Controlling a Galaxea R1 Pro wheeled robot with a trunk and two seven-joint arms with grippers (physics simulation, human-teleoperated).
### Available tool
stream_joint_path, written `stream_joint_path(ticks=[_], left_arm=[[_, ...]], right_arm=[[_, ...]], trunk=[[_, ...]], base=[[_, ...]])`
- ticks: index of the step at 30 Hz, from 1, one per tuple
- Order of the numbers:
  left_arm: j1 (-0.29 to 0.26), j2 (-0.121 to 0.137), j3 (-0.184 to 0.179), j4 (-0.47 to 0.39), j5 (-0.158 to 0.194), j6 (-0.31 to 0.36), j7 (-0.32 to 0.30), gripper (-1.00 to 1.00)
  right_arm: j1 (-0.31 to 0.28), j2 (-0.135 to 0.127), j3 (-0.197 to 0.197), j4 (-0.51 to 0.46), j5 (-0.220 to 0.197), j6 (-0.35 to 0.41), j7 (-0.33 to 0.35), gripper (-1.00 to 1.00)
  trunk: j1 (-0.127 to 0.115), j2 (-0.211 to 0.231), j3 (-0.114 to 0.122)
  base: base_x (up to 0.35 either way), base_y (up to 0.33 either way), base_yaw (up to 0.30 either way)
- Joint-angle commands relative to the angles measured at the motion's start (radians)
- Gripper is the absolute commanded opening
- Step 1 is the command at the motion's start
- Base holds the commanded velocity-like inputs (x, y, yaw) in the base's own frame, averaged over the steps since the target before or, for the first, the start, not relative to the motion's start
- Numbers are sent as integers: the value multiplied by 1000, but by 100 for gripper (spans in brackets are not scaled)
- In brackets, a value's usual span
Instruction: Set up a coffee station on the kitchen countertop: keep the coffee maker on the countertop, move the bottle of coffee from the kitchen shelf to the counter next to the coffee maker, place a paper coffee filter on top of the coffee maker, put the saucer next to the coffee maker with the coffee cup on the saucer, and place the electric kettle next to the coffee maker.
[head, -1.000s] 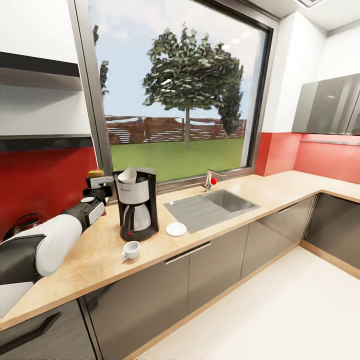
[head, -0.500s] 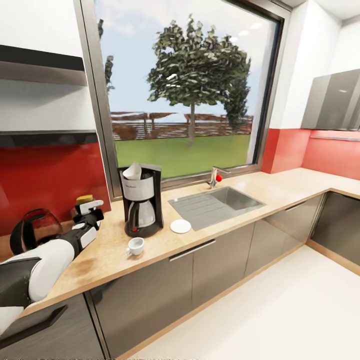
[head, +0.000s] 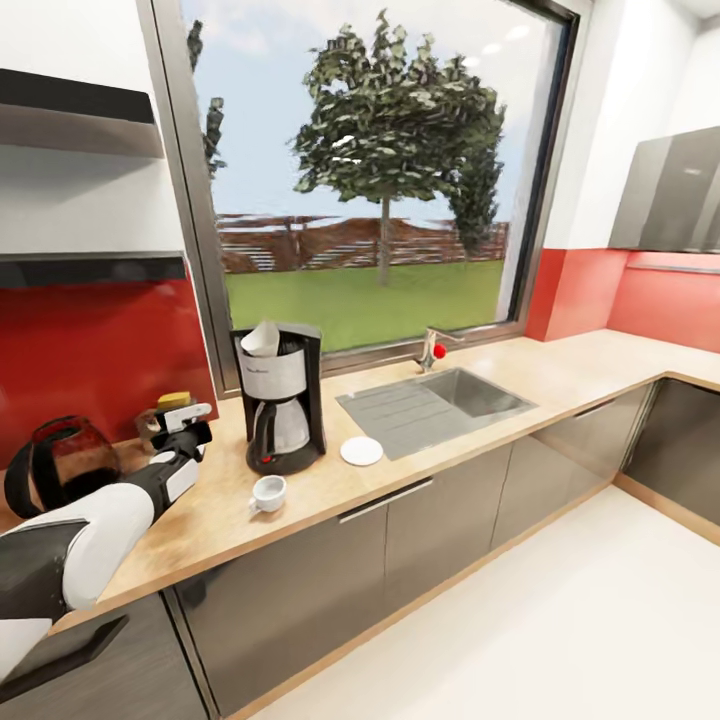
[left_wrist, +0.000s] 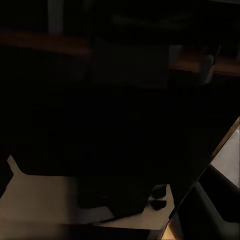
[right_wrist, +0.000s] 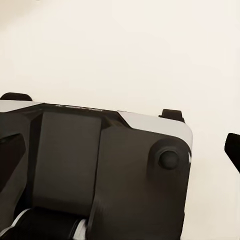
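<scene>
On the countertop (head: 470, 395):
Coffee maker (head: 279, 397): standing, paper filter (head: 262, 340) sitting on top.
Saucer (head: 361, 451): lying at its 3 o'clock.
Coffee cup (head: 268, 493): sitting at its 6 o'clock, off the saucer.
Left gripper (head: 183, 418): hovering at its 9 o'clock; finger spacing unclear.

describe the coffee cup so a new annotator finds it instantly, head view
Start at the big window, drop to the black coffee maker on the wooden countertop. The coffee cup stands just in front of it, near the counter's front edge. It is small, white and handled, unlike the flat white saucer to its right.
</scene>
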Motion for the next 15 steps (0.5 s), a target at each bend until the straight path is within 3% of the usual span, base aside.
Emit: stream_joint_path(ticks=[1, 10, 15], left_arm=[[2, 0, 6, 1, 0, -4, -2, -100], [38, 0, 6, 0, -2, -4, -2, -100], [50, 0, 5, 0, -2, -4, -2, -100]], right_arm=[[-1, 0, 2, 2, 3, -1, 2, 100], [-1, 0, 2, 2, 3, -1, 2, 100], [-1, 0, 2, 2, 0, -1, 2, 100]], trunk=[[1, -1, -2], [1, -1, -16], [1, -1, -18]], base=[[79, 0, 0], [13, 0, 0], [216, 0, 0]])
